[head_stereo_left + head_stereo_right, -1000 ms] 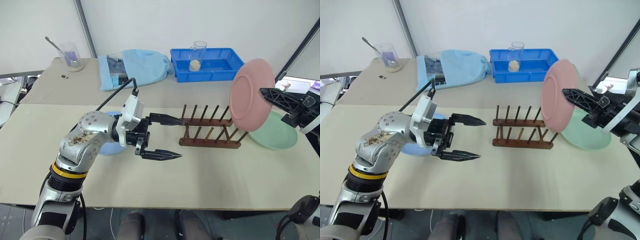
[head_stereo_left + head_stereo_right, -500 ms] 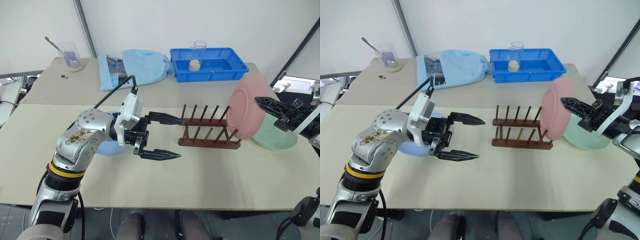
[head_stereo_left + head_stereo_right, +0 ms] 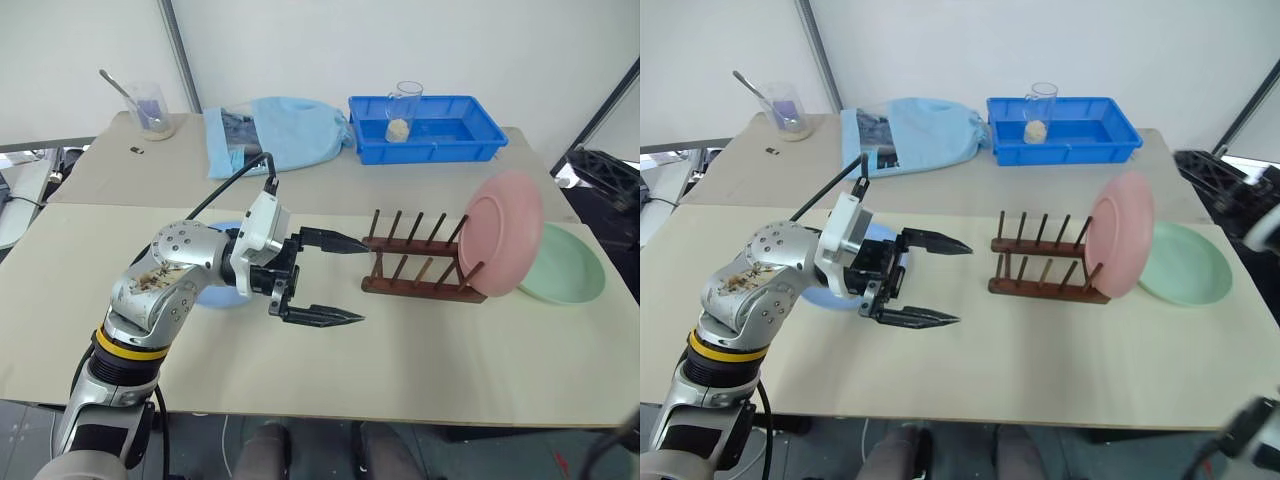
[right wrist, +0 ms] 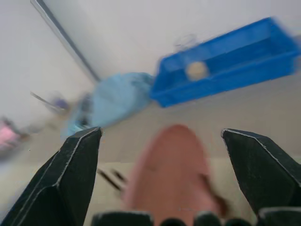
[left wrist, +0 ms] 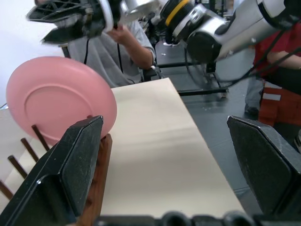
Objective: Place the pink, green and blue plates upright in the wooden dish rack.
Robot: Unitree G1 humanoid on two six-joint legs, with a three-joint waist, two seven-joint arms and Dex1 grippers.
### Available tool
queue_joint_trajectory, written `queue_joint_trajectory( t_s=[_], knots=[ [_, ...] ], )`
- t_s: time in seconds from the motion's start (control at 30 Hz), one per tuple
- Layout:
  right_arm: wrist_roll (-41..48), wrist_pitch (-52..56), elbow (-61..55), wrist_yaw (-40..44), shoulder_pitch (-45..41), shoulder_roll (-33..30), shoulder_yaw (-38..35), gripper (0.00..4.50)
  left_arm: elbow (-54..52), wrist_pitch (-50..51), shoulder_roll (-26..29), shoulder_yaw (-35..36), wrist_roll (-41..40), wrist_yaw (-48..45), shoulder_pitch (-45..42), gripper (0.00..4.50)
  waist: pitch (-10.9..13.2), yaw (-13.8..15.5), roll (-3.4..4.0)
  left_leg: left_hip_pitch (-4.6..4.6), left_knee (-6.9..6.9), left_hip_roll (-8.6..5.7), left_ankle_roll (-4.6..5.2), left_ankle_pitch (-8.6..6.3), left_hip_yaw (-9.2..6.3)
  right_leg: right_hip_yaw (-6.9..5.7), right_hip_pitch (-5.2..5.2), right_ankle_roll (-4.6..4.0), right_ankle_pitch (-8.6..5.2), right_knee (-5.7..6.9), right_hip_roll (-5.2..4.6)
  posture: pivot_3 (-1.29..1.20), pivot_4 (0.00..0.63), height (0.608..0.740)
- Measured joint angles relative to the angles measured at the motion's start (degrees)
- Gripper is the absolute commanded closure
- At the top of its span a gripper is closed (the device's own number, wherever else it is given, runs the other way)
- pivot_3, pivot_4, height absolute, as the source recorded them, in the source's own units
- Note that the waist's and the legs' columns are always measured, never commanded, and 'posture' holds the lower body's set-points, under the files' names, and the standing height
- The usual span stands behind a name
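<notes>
We see the pink plate (image 3: 502, 234) standing on edge at the right-hand end of the wooden dish rack (image 3: 420, 260), tilted a little, its face turned toward the rack's pegs and toward our left gripper (image 3: 335, 279); its rim leans up toward about one o'clock. The rack's long axis runs from nine o'clock to three o'clock across the table (image 3: 400, 370), with two rows of upright pegs, and the other slots stand free. The green plate (image 3: 565, 268) lies flat on the table at three o'clock from the rack, just beside the pink plate, which covers its near-left edge. The blue plate (image 3: 212, 293) lies flat at nine o'clock from the rack and is mostly hidden behind our left arm, so we make out only a pale sliver of it. Our left gripper hangs level over the table, pointing toward the rack, its two black fingers (image 5: 70, 172) spread wide with nothing between them. Our right gripper (image 4: 174, 183) is blurred; in its wrist view its fingers stand far apart with the pink plate beyond them, untouched. At twelve o'clock sit a blue tray (image 3: 430, 128) holding a glass cup (image 3: 402, 110), a light blue bag (image 3: 275, 133), and a beaker (image 3: 150, 108). In the left wrist view a person (image 5: 117, 47) is partly cut off behind the table.
</notes>
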Motion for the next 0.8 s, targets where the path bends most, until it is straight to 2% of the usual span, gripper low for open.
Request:
queue_joint_trajectory(
  t_s=[0.13,0.27,0.47,0.63,0.8],
  knots=[
    [-16.22,-18.88,-2.39,12.52,16.64,-6.71,10.92,0.01,-0.12,-1.20,-0.18,-0.90,1.49,-0.17,0.58,0.00,-0.01,-0.61,0.01,0.05,0.05,-0.01,0.05,-0.03,0.09,0.11,0.01,0.02,-0.02,0.04,0.00,0.00,0.150,0.740],
    [-31.28,-37.09,1.52,17.49,21.71,-8.42,23.07,0.01,-0.15,-3.34,-0.38,-2.48,3.53,-0.73,0.83,0.00,0.02,-1.24,0.03,0.38,0.08,0.00,0.04,-0.03,0.35,0.38,0.05,-0.23,-0.08,0.13,0.02,0.00,0.150,0.740],
    [-45.40,-51.54,15.41,17.25,9.91,-3.83,36.79,0.01,-0.85,-4.51,-0.62,-3.38,4.51,-0.91,1.42,0.00,0.06,-2.28,-0.01,0.59,0.15,-0.01,0.01,0.04,0.71,0.93,0.08,-0.15,0.14,0.15,0.15,0.00,0.150,0.740],
    [-52.81,-57.22,32.22,15.90,-3.01,3.03,42.97,0.01,-1.85,-5.29,-0.77,-3.82,5.31,-0.66,1.78,0.00,0.07,-2.62,-0.02,0.60,0.15,-0.03,0.02,0.05,0.88,1.21,0.08,-0.10,0.22,0.10,0.20,0.00,0.150,0.740],
    [-56.48,-60.99,44.02,16.05,-11.08,5.45,44.93,1.50,-2.68,-6.06,-0.51,-4.71,6.58,-0.71,2.03,0.00,0.08,-2.58,-0.04,0.59,0.12,-0.04,0.03,0.04,0.94,1.29,0.11,-0.09,0.23,0.04,0.20,0.00,0.150,0.740]
  ],
)
